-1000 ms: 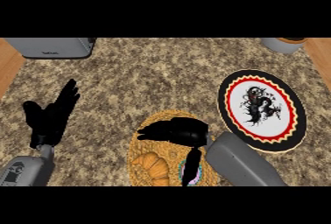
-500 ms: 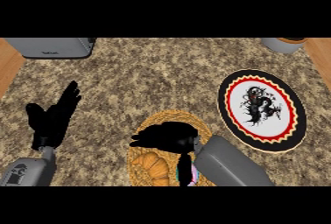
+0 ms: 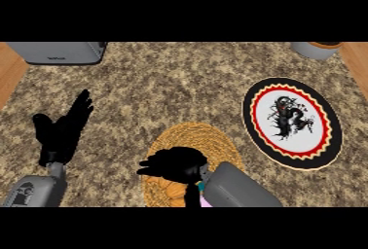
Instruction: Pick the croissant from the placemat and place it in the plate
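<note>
Right hand (image 3: 176,164) was down over the placemat (image 3: 188,141) near the worktop's (image 3: 179,78) front edge — fingers spread leftward across the woven mat, and whether they had curled onto anything could not be told from above. The croissant (image 3: 169,190) peeked out just under and in front of that hand, a ridged golden-brown curve lying on the mat, so the hand looked set low to get round it. The mat was a round, coarse straw-coloured weave; the worktop a speckled brown stone. The plate (image 3: 291,124) sat to the right of the mat, close beside it but apart — glossy, black-rimmed with a red ring and a dark figure on white, nothing on it yet. The left hand (image 3: 63,131) rested open near the left edge, fingers up. A grey appliance (image 3: 61,52) stood at the back left corner, a small pot (image 3: 316,48) at the back right.
</note>
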Motion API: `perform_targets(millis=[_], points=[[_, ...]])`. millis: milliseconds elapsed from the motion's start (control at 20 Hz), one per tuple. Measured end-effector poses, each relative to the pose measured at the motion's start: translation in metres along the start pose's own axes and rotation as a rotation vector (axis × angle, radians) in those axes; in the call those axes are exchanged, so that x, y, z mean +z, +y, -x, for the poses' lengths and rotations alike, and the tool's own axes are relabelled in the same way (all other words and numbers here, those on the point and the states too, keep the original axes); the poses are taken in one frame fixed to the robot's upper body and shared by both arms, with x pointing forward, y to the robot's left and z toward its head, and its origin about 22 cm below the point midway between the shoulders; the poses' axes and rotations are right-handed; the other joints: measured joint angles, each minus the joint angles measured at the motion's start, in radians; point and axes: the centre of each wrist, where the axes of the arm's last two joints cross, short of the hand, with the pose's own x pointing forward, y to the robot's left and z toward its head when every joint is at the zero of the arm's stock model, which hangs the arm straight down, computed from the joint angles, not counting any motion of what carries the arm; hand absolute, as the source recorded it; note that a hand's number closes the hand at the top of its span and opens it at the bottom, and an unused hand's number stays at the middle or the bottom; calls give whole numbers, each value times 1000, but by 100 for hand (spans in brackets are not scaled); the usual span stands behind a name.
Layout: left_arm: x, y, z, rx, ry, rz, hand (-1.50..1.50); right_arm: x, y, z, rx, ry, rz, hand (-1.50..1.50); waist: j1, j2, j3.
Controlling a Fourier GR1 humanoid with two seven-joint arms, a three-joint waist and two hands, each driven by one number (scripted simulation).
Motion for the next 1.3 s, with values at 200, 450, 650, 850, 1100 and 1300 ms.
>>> perform_targets(millis=[200,450,650,850,1100,1300], points=[[-3,4,-1,-4,-3,-3,0,-5,5,-2,19,13,-3,-150,1,1,0],[-4,1,-2,-2,-11,2,0,-14,9,1,50,32,-30,-150,6,2,1],[-4,1,-4,-4,-9,7,0,-18,11,0,89,12,-80,150,6,-1,1],[-4,4,0,-5,-12,-1,0,-20,10,-2,122,-47,-87,150,5,-3,3],[-3,7,-5,-6,-10,2,0,-20,15,-4,109,-69,-70,150,5,-4,3],[-3,8,-7,-4,-10,4,0,-19,24,-11,104,-73,-1,150,4,-4,3]])
